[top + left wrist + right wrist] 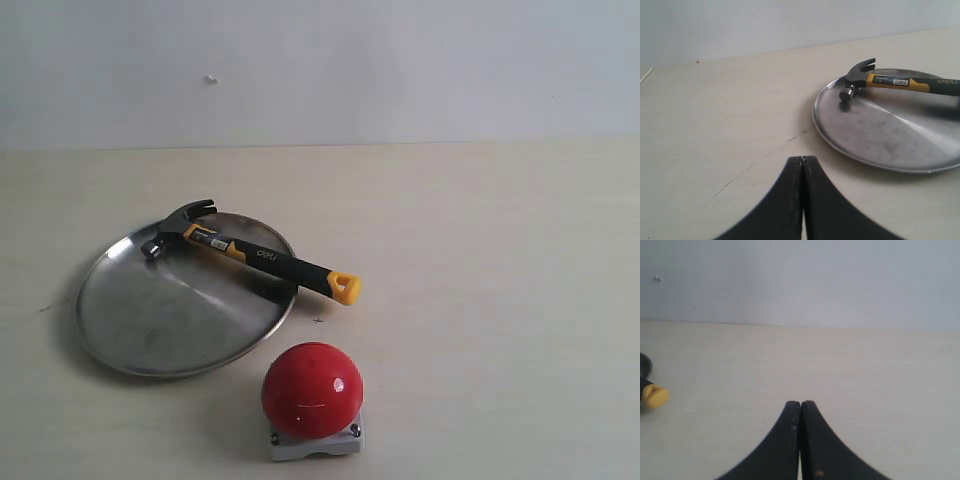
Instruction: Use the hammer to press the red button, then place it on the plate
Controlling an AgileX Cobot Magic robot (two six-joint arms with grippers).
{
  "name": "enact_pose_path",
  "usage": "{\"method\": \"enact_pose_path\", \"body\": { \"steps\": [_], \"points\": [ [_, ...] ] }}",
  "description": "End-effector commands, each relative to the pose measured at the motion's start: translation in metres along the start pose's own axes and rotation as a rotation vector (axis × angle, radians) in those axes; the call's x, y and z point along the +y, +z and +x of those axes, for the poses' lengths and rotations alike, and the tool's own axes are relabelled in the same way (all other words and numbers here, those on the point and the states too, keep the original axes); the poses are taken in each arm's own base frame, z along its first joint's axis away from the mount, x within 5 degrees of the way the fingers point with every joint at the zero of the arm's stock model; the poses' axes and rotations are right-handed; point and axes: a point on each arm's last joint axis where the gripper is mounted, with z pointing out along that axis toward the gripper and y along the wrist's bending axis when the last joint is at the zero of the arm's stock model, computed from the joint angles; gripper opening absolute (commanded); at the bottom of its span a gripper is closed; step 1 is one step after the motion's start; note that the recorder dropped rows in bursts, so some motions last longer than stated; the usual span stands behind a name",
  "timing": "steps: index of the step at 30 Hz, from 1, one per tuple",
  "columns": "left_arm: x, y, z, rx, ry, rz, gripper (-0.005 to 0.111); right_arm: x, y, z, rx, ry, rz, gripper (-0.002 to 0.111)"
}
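Observation:
The hammer [255,256] lies across the far rim of the steel plate [150,320], its dark head [856,80] resting on the plate and its yellow looped end [345,288] hanging past the rim over the table. The red button [311,390] sits on its grey base near the front edge, to the right of the plate. Neither gripper shows in the exterior view. My left gripper [803,158] is shut and empty, hovering over bare table short of the plate [880,135]. My right gripper [800,403] is shut and empty, with only the hammer's yellow end [654,395] at its view's edge.
The pale wooden table [480,230] runs back to a plain white wall [400,70]. A thin dark scratch [755,167] marks the tabletop beside the left gripper.

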Motion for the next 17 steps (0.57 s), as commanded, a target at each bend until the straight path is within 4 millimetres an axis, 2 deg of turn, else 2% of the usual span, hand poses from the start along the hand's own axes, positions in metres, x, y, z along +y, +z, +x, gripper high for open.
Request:
{"method": "enact_pose_path", "body": {
  "steps": [1, 17],
  "points": [
    [0.0001, -0.0005, -0.0004, -0.008, -0.009, -0.003, 0.000, -0.0004, -0.0001, 0.0011, -0.004, 0.002, 0.006, 0.000],
    [0.0001, -0.0005, -0.0004, -0.008, -0.009, -0.003, 0.000, -0.0002, -0.0001, 0.0011, -0.004, 0.009, 0.004, 0.000]
  ]
}}
